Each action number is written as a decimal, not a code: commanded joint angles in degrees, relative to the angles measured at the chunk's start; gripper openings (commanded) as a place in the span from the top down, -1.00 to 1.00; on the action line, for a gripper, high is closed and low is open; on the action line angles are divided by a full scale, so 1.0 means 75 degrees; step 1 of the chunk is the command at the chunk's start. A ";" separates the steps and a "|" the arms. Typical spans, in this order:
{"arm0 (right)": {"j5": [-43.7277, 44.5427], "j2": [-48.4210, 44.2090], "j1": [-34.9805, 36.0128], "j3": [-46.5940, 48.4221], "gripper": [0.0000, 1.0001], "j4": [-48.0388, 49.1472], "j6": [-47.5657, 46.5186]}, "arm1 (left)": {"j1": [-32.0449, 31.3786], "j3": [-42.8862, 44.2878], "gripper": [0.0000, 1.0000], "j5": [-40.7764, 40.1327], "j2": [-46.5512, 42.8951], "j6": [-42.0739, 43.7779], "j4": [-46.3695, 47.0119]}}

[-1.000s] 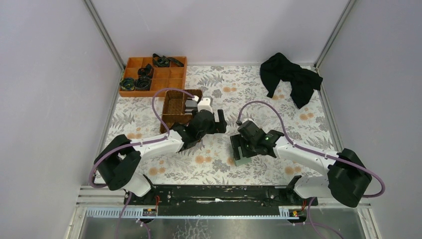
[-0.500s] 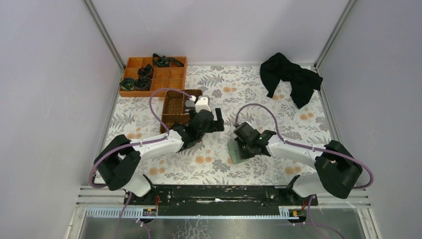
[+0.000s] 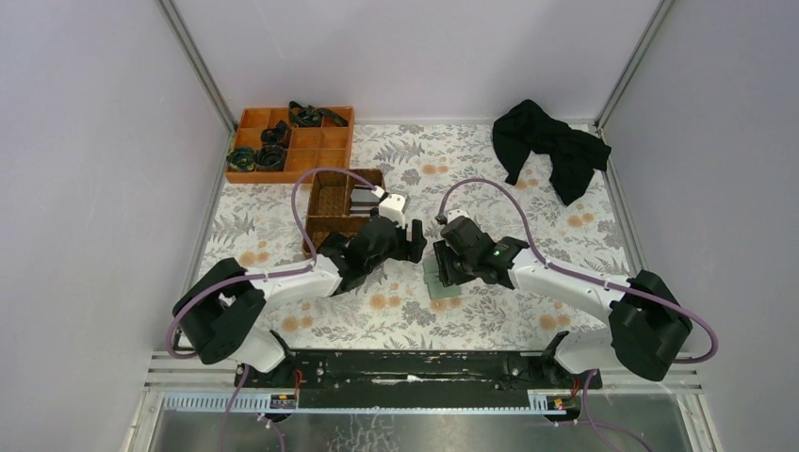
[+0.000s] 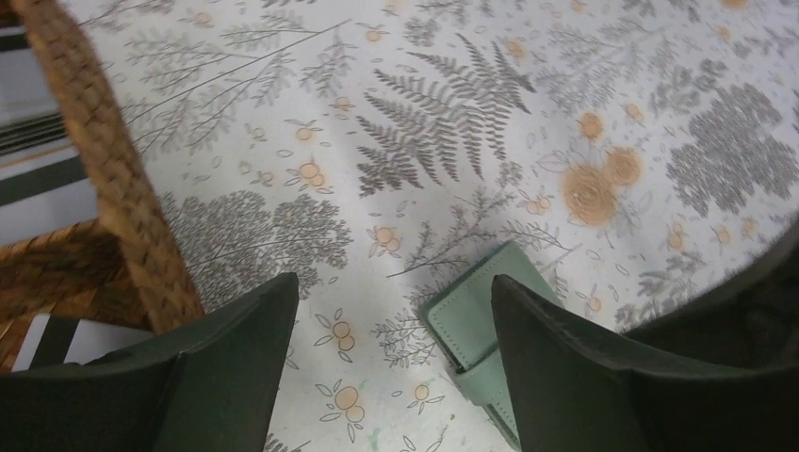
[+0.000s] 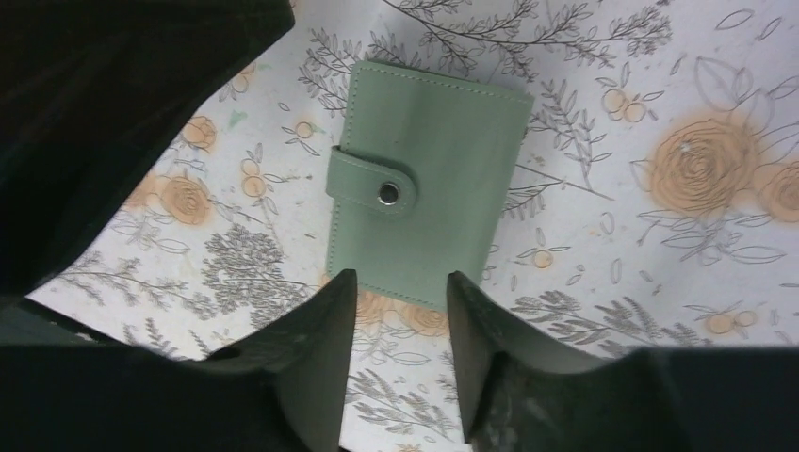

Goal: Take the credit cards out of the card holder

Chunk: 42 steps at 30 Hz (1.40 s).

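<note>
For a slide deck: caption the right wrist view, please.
Snap-fastened green card holder flat on floral cloth beyond the right gripper.

This is a robot test cell in a lab, not a home. Plain pale grey wall panels (image 3: 85, 188) framed by bare aluminium posts (image 3: 196, 64) box in a table dressed with a fern-and-flower printed cloth (image 3: 471, 179). A white-and-black left arm (image 3: 283, 276) and right arm (image 3: 565, 281), trailing purple cables, are bolted to a black metal rail (image 3: 405, 363). Staged props lie about: an orange divided plastic tray (image 3: 325, 155), a brown wicker basket (image 3: 325, 198) and a crumpled black cloth (image 3: 551, 151).
</note>
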 commanded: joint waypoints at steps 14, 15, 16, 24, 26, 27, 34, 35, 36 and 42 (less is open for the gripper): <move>-0.0620 -0.0399 -0.1589 0.0139 0.59 0.0153 -0.0040 | -0.0332 -0.0899 0.99 0.2104 0.0090 -0.0277 0.1666; -0.0668 -0.0264 -0.1595 0.0193 0.61 0.0089 -0.0079 | -0.0435 -0.0986 0.97 0.2163 0.0114 -0.0269 0.1835; -0.0734 -0.0167 -0.1594 0.0197 0.61 0.0089 -0.0113 | -0.0529 -0.1110 0.81 0.2287 0.0116 -0.0208 0.2067; -0.1752 -0.0266 -0.1597 -0.0577 0.46 0.0736 0.0010 | -0.0833 -0.1212 -0.27 0.3260 0.0330 0.2294 0.2610; -0.1988 -0.0221 -0.1597 -0.0797 0.47 0.0949 0.0162 | -0.0813 -0.1260 -0.28 0.3067 0.0526 0.2481 0.2835; -0.2118 -0.0214 -0.1597 -0.0920 0.48 0.1101 0.0235 | -0.0793 -0.1251 -0.29 0.3051 0.0627 0.2571 0.2910; -0.2548 -0.0280 -0.1374 -0.1147 0.51 0.1469 0.0262 | -0.0785 -0.0946 -0.24 0.2505 0.1348 0.2992 0.3178; -0.2513 -0.0329 -0.1329 -0.1122 0.51 0.1418 0.0212 | -0.0780 -0.0884 -0.22 0.2466 0.1417 0.3080 0.3164; -0.2490 -0.0367 -0.1309 -0.1107 0.51 0.1383 0.0161 | -0.0779 -0.0811 -0.21 0.2473 0.1458 0.3142 0.3137; -0.2443 0.0004 -0.1304 -0.1285 0.50 0.1448 0.0074 | -0.0785 -0.0508 -0.19 0.2486 0.1778 0.3340 0.2942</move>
